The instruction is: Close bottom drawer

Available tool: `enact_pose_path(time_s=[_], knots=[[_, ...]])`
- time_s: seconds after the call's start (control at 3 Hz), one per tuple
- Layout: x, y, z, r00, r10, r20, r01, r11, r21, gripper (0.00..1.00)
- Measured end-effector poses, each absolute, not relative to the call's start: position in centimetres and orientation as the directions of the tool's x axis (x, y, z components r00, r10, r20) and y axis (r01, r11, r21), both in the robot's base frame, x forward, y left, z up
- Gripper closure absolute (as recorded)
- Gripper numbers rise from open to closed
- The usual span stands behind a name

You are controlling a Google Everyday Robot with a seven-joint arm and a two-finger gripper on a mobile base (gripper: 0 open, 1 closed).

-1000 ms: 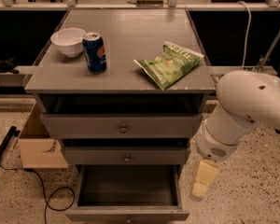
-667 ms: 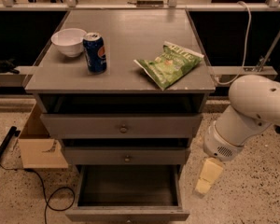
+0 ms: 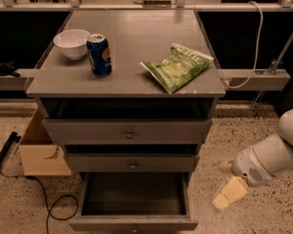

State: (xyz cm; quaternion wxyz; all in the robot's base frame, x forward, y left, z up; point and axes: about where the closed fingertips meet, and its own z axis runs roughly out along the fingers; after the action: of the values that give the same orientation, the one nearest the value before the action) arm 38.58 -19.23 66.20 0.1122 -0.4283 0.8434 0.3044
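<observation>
Bottom drawer (image 3: pixel 134 201) sits pulled out at the foot of the cabinet (image 3: pixel 136 43), and the gripper (image 3: pixel 228 194) (can't tell if open or shut) hangs low beside its right front corner, not in front of its face.

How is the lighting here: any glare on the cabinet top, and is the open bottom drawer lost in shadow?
Camera view: warm, dim light overall; the cabinet top shows a soft pale sheen towards its far edge, not harsh glare; the bottom drawer, pulled out, is dark inside but its floor and walls read; the tool, low to the drawer's right, is evenly lit.
</observation>
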Motion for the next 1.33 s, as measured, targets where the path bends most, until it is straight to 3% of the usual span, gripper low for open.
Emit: enact_pose_path(time_s=[1.33], knots=[[34.4,-14.3,55.7,-0.574,-0.670,-0.472,-0.798,0.326,0.507,0.00]])
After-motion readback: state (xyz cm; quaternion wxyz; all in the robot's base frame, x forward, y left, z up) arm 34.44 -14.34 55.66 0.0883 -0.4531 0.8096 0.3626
